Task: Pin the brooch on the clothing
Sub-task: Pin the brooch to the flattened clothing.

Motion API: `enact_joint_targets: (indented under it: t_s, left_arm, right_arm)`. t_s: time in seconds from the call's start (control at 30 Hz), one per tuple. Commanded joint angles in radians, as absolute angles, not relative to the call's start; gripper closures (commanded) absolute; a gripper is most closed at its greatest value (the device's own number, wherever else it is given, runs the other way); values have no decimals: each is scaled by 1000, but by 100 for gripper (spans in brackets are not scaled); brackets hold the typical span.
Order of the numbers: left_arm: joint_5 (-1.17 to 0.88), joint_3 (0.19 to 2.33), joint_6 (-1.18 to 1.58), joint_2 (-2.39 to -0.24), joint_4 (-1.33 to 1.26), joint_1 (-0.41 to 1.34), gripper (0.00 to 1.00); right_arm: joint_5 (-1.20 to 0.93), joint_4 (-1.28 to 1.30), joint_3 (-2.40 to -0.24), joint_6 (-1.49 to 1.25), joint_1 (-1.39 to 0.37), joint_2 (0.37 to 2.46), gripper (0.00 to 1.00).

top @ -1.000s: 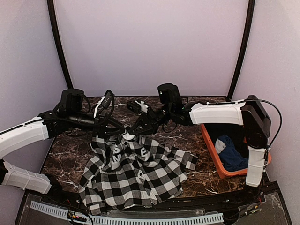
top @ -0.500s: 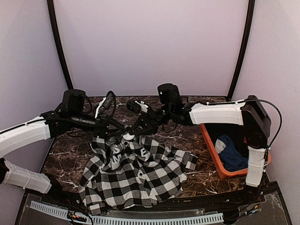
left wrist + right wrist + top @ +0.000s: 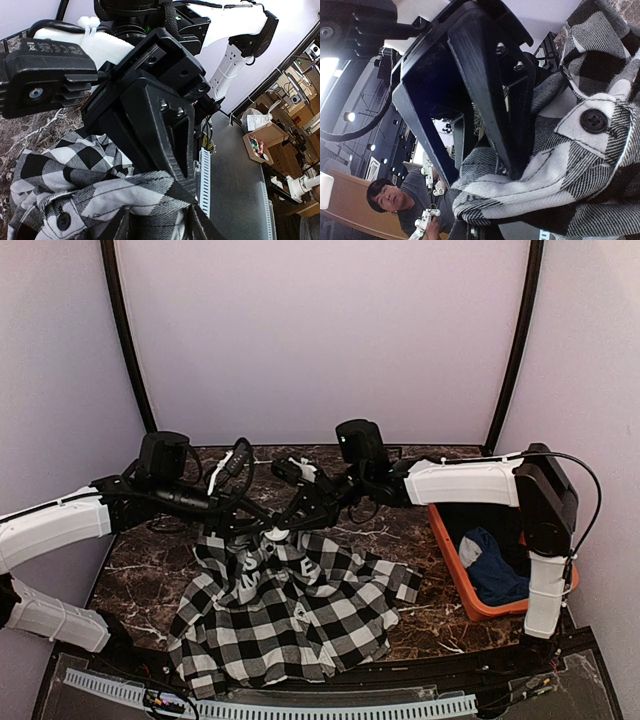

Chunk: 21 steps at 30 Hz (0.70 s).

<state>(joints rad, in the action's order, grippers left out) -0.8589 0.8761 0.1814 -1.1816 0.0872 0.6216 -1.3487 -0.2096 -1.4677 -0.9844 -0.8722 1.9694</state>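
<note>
1. slotted strip (image 3: 300,708): runs along the near edge, between the arm bases.
2. shirt (image 3: 290,615): black-and-white check, lying crumpled on the marble table (image 3: 400,530), left of centre. the hem is nearest, a sleeve reaches to the right, and white lettering (image 3: 310,566) crosses the upper part.
3. far end of the shirt: raised off the table in a peak at the spot where the two grippers meet.
4. left gripper (image 3: 258,525): reaches in from the left. in the wrist view its fingers (image 3: 122,227) stand on either side of a fold of check cloth, with a black button (image 3: 63,220) near. whether they pinch the fold or only straddle it cannot be told.
5. right gripper (image 3: 292,516): reaches in from the right, tip to tip with the left one. its jaws are clenched on the raised edge of the shirt.
6. orange bin (image 3: 447,550): stands at the table's right edge, well apart from the shirt. a blue garment (image 3: 495,575) lies inside it.
7. lilac back wall (image 3: 320,340): framed by two dark curved poles, one at each side.
</note>
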Motion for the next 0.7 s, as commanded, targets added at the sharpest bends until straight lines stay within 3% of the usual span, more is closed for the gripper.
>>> enact_joint_targets:
  t_s: [0.0, 0.43, 0.67]
  left_arm:
    - [-812, 908, 126, -1201, 166, 650, 63]
    - [-733, 958, 68, -1243, 265, 670, 69]
    - [-690, 999, 30, -1273, 342, 694, 70]
  right_arm:
    - [-1364, -241, -1502, -965, -877, 1968, 100]
    - [-1340, -88, -1547, -859, -879, 1976, 100]
    - [-1283, 161, -1638, -688, -879, 1992, 100]
